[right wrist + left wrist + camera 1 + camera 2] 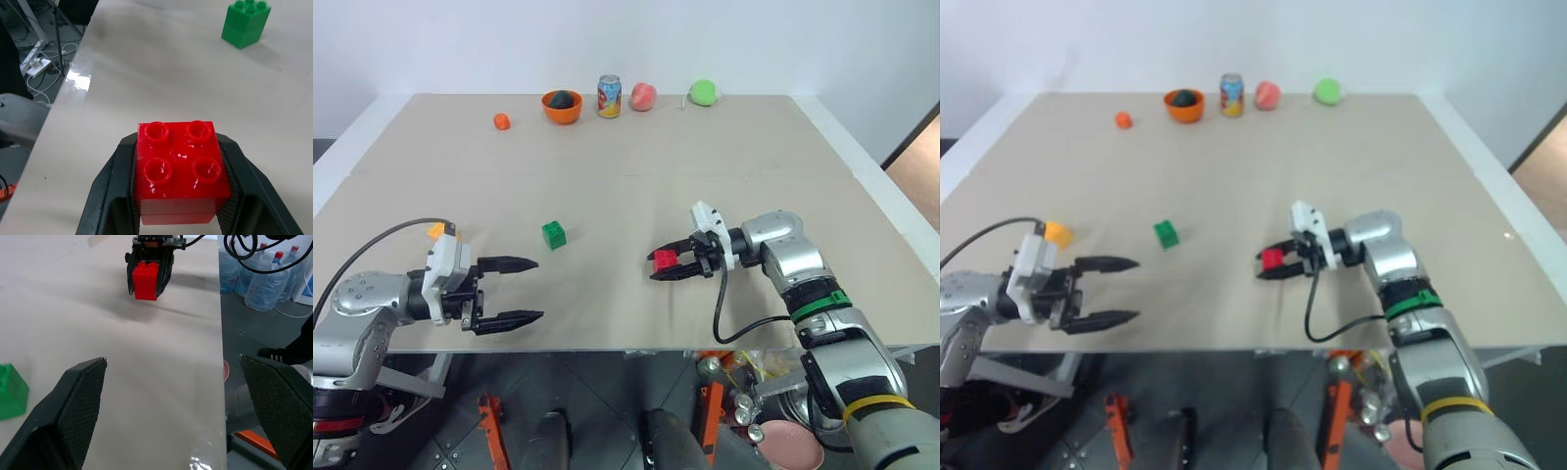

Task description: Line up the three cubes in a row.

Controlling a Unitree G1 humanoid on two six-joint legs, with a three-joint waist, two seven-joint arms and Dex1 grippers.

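The right pincer [664, 265] grips the red cube [182, 171], a glossy block with four round studs on top, above the tabletop [626, 176] near its front edge. The green cube [554, 234] sits mid-tabletop, the yellow-orange cube [1058, 233] beside the open left pincer [521, 290].

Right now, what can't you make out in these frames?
- Yellow-orange cube: mostly hidden behind the left hand in the left eye view; its studs can't be seen.
- Dark thing in the orange bowl: too small to identify.
- Can: label too small to read.
- Green cube: cut off by the picture edge in the left wrist view.
- Red cube: its underside is hidden, so whether it touches the table is unclear.
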